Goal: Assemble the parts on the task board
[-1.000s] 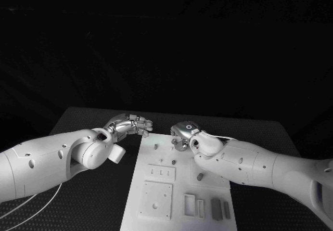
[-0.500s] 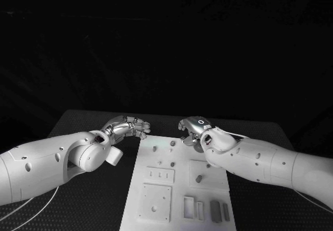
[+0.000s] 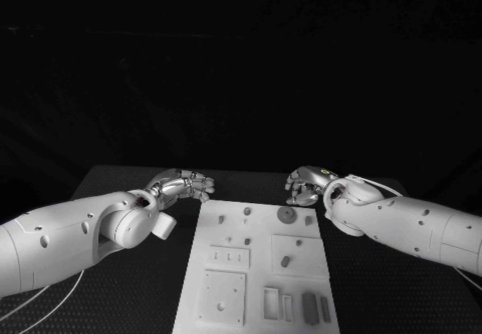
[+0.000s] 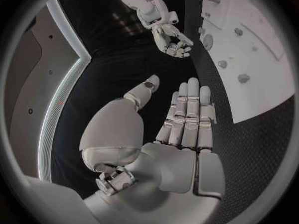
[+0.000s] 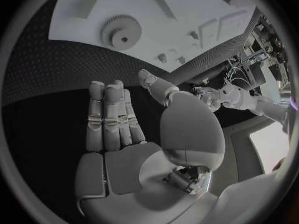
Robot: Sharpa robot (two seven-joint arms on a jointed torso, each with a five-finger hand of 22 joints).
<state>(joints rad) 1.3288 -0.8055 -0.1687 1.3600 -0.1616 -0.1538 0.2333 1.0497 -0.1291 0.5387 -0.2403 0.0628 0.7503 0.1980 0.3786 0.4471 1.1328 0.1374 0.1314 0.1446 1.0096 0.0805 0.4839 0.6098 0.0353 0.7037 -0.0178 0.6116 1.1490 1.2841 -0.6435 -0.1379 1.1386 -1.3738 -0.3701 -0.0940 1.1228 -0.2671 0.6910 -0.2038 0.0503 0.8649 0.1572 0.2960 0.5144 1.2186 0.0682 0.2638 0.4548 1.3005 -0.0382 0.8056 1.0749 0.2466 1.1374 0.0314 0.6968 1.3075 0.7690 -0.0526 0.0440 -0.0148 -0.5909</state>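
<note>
Head view: my right hand (image 3: 306,186), which a second ago hung over the far end of the flat white rectangular task board (image 3: 227,212), has drawn back to the board's far right corner and now hovers above the black textured tabletop (image 3: 120,182); where it was, a small round toothed grey gear (image 3: 288,214) lies exposed on the board near the far edge. I judge that this gear is still to be picked up and that the empty hand is moving into place to grasp it. My left hand (image 3: 188,184) has kept its place off the board's far left corner, fingers loosely curled, touching nothing. The remaining small grey parts, pegs and flat bars (image 3: 311,305), lie spread across the board, so assembly looks only partly done. Left wrist view: my left hand (image 4: 184,129) shows its palm with fingers extended side by side and the thumb set apart, holding nothing, above the tabletop just beside the board's edge (image 4: 249,104); my right hand (image 4: 173,39) appears beyond it, fingers bent, nothing visibly held. Right wrist view: my right hand (image 5: 115,129) is likewise spread and empty, fingers straight and together, thumb apart, with the gear (image 5: 121,32) lying flat on the board (image 5: 181,15) ahead of the fingertips and clear of them.
</note>
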